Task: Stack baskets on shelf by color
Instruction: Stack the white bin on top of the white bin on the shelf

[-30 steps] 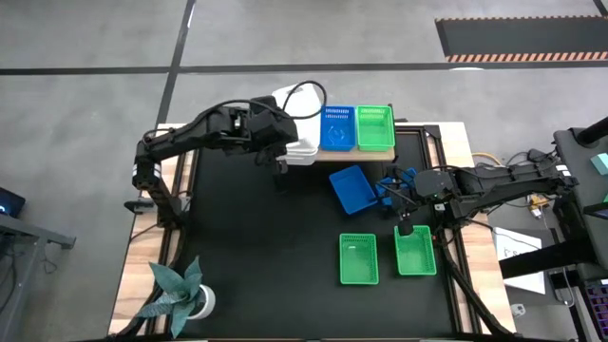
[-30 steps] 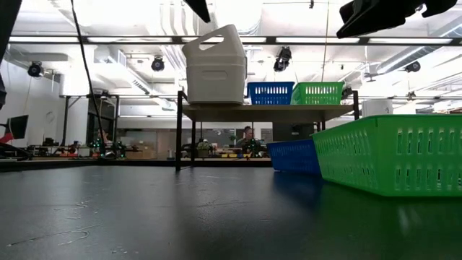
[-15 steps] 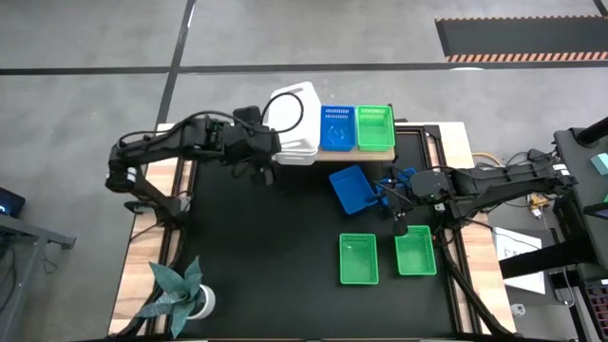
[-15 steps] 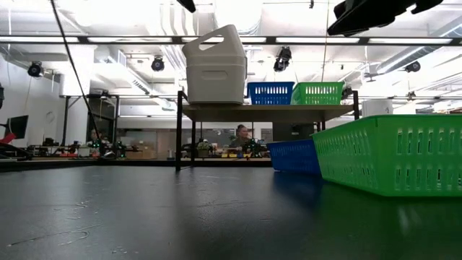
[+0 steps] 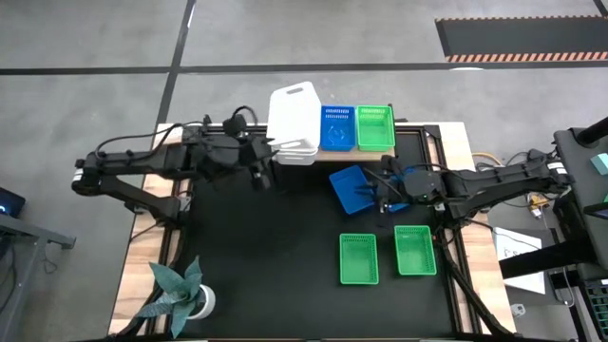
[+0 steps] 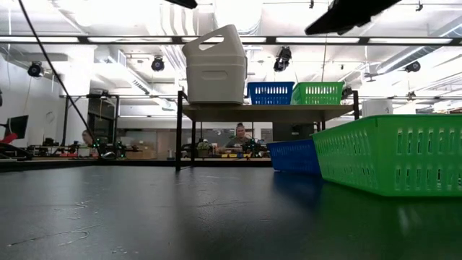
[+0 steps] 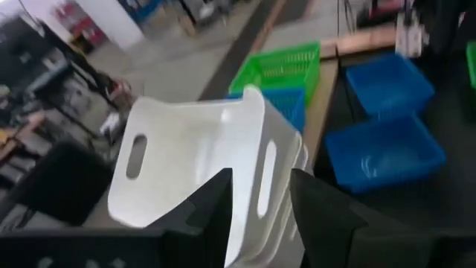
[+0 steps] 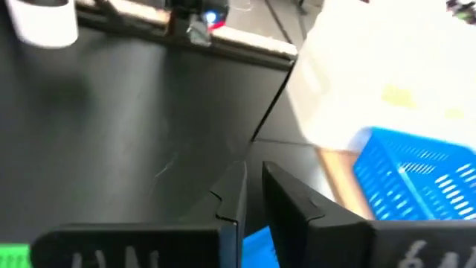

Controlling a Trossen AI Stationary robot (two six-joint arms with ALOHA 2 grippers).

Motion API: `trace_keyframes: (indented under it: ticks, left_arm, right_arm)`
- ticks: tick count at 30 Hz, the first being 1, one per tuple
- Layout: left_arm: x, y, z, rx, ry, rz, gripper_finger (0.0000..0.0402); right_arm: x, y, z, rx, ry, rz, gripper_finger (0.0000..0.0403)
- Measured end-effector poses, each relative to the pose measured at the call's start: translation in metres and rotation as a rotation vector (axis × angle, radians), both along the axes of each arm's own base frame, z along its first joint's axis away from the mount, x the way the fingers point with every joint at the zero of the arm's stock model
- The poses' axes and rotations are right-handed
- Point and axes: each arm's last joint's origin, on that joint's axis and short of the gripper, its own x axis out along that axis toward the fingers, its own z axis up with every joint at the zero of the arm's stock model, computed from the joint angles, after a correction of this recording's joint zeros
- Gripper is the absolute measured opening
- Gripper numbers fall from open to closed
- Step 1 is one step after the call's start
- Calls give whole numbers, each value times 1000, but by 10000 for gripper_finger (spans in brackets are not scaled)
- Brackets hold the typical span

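Observation:
The wood shelf point(image 5: 353, 154) holds a stack of white baskets point(image 5: 293, 123) whose top one sits tilted, a blue basket point(image 5: 336, 128) and a green basket point(image 5: 374, 126). On the table lie two blue baskets point(image 5: 351, 189) and two green baskets point(image 5: 359, 258) point(image 5: 414, 250). My left gripper point(image 5: 260, 175) is open, just left of the white stack point(image 7: 201, 156) and apart from it. My right gripper point(image 5: 383, 199) is shut and hovers at the right edge of a blue table basket.
A potted plant point(image 5: 180, 291) stands at the table's near left corner. More blue point(image 5: 408, 175) shows beside my right wrist. The near green basket point(image 6: 393, 155) fills the right of the low view. Bare black tabletop point(image 5: 256, 247) lies between the plant and the green baskets.
My left gripper has drawn back from the white stack toward the table's left. My right gripper has moved from above the right green basket toward the far edge and the blue table baskets. The baskets have kept their places.

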Motion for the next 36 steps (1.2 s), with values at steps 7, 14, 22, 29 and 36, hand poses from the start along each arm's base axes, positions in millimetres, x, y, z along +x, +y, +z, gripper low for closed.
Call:
trace_keyframes:
  ticks: [7,14,22,29,36]
  left_arm:
    - [-11,0,-25,56,-118,-20,120]
    - [-29,0,-31,94,-111,-8,120]
    - [-35,0,-32,95,-109,-11,120]
    - [-32,0,-38,89,-64,-13,120]
    - [-34,0,-40,88,-32,-9,120]
  right_arm:
    - [21,-13,27,-34,-5,-70,9]
    - [46,-49,59,-101,172,-167,9]
    - [76,-114,85,-142,238,-176,8]
    - [93,-172,81,-69,230,-91,8]
    - [110,-199,67,-21,245,-53,8]
